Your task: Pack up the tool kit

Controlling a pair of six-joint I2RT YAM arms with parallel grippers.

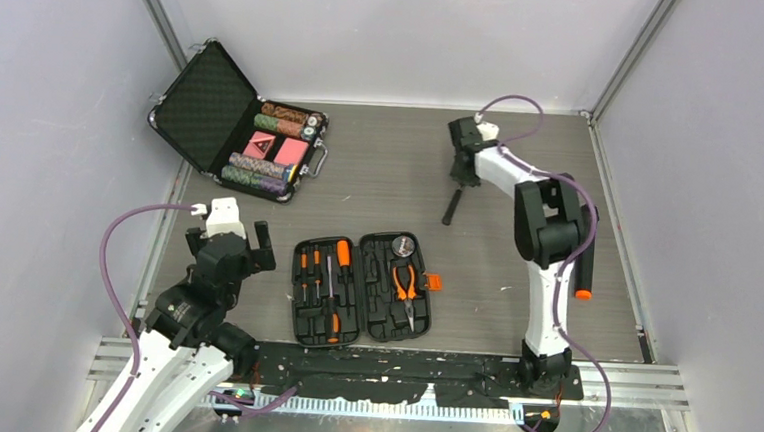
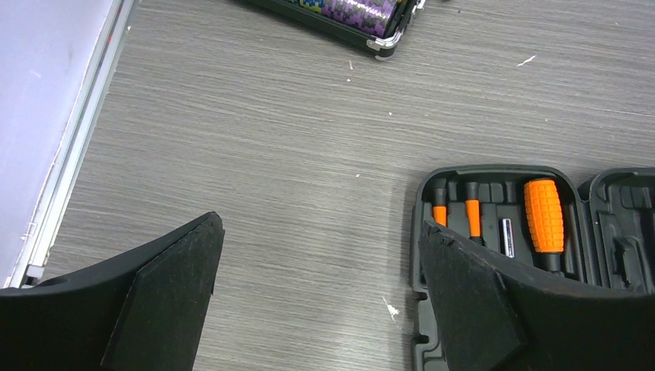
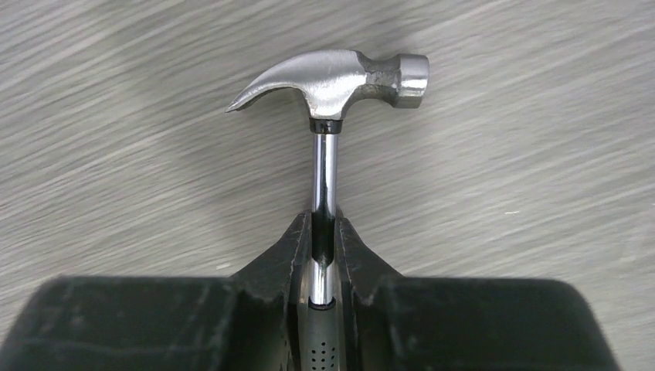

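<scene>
Right pincer (image 3: 324,246) pinched hammer (image 3: 324,158) on slick steel shaft; head-heavy, grip nearer head judged safer. Left pincer (image 2: 320,232) spread.

The hammer (image 3: 332,85) handle is partly hidden behind the right gripper (image 3: 323,222) fingers (image 3: 282,267). One left gripper (image 2: 320,232) finger (image 2: 471,301) covers part of the tool kit (image 2: 502,182), which the picture edge also cuts.

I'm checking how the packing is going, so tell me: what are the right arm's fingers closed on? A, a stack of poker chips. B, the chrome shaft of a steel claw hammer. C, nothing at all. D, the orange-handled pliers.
B: in the right wrist view the right arm's fingers press on both sides of the shiny steel claw hammer, gripping its chrome shaft a little below the head.
</scene>
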